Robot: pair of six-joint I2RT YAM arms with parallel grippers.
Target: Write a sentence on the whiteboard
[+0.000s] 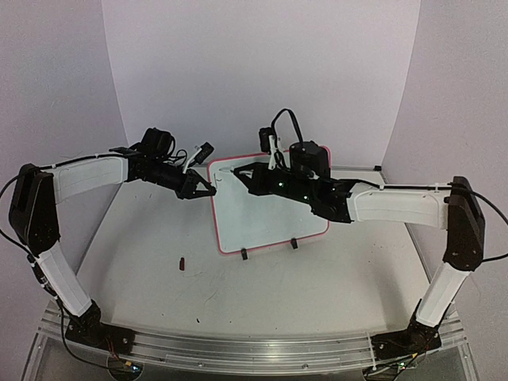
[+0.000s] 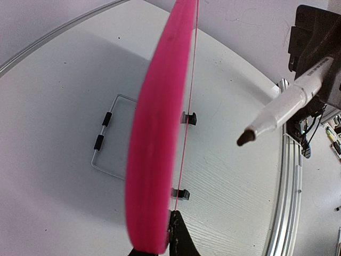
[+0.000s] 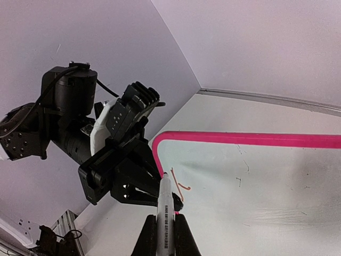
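Observation:
The whiteboard (image 1: 270, 226) stands tilted on two black feet at mid-table. My left gripper (image 1: 205, 189) is shut on its left pink rim (image 2: 154, 160); in the left wrist view the gripper (image 2: 160, 242) clamps that rim edge-on. My right gripper (image 1: 244, 176) is shut on a white marker (image 3: 165, 213), gripper (image 3: 165, 232) at the bottom of its own view. The marker tip rests near the board's upper left corner (image 3: 165, 141). Of the sentence (image 3: 179, 186) only a couple of thin reddish strokes show there. The marker also shows in the left wrist view (image 2: 282, 106).
A small dark red piece (image 1: 183, 263) lies on the table left of the board's front. A wire stand with black clips (image 2: 106, 133) sits behind the board. An aluminium rail (image 1: 254, 349) runs along the near edge. Walls close the back and sides.

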